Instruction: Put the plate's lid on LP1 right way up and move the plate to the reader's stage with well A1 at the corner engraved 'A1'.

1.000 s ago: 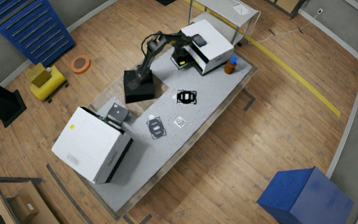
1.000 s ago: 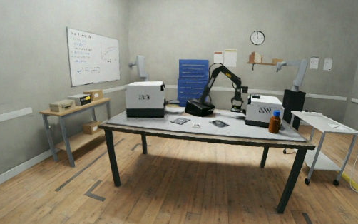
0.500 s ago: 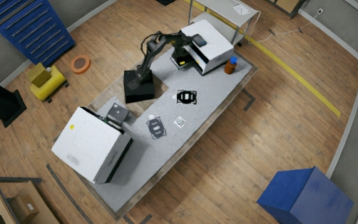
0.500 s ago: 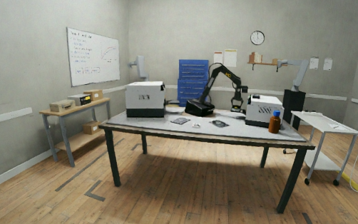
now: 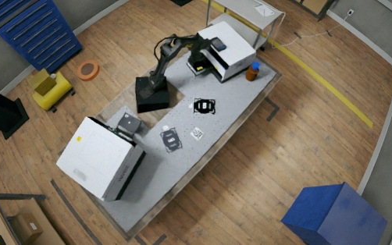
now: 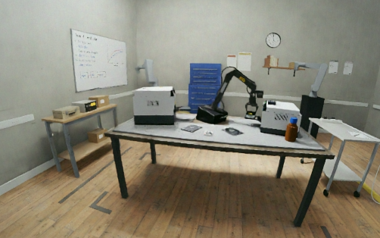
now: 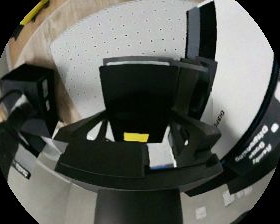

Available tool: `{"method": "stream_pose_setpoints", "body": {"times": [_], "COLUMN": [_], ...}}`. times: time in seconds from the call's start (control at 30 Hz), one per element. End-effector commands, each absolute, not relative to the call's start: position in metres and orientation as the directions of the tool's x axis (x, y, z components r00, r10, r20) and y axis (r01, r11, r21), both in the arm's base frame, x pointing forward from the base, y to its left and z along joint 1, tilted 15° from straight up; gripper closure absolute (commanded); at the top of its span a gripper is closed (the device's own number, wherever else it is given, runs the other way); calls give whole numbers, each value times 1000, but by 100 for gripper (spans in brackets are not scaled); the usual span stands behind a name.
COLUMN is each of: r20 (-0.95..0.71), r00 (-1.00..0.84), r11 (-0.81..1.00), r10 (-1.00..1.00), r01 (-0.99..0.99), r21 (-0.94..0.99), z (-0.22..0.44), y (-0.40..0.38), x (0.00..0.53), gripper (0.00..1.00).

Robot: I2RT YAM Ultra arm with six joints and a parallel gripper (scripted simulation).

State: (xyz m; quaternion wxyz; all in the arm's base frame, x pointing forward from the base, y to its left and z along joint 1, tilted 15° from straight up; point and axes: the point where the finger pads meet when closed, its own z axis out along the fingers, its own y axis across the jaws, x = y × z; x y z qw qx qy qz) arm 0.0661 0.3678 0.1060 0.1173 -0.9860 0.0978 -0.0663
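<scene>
My gripper (image 5: 199,65) (image 6: 250,114) (image 7: 138,112) stands wide, shut on the black lid (image 5: 200,69) (image 7: 138,95), which has a yellow label at one short end. It holds the lid roughly level beside the dispenser (image 5: 228,43) (image 6: 279,110) (image 7: 241,75). The plate is hidden by the lid; whether they touch I cannot tell. The reader (image 5: 99,156) (image 6: 154,102) stands at the other end, its grey stage (image 5: 130,122) sticking out. Two marked bench positions, one black (image 5: 204,106) (image 6: 232,131) and one grey (image 5: 171,140) (image 6: 191,128), lie between; their names are not legible.
The brown bottle (image 5: 252,72) (image 6: 291,130) with a blue cap stands upright beside the dispenser, on the bench's outer side. A small white printed tag (image 5: 197,133) (image 6: 208,133) lies near the grey position. The arm's black base (image 5: 152,97) (image 6: 212,114) stands between the two machines.
</scene>
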Motion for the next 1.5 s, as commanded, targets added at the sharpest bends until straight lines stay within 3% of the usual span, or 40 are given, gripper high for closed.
{"method": "stream_pose_setpoints", "body": {"times": [0.0, 1.47], "r20": [102, 103], "r00": [972, 971], "r11": [-944, -939], "r10": [-210, -216], "r01": [-174, -177], "r21": [-282, -295], "z": [126, 146], "y": [371, 366], "x": [63, 62], "gripper": [15, 15]}}
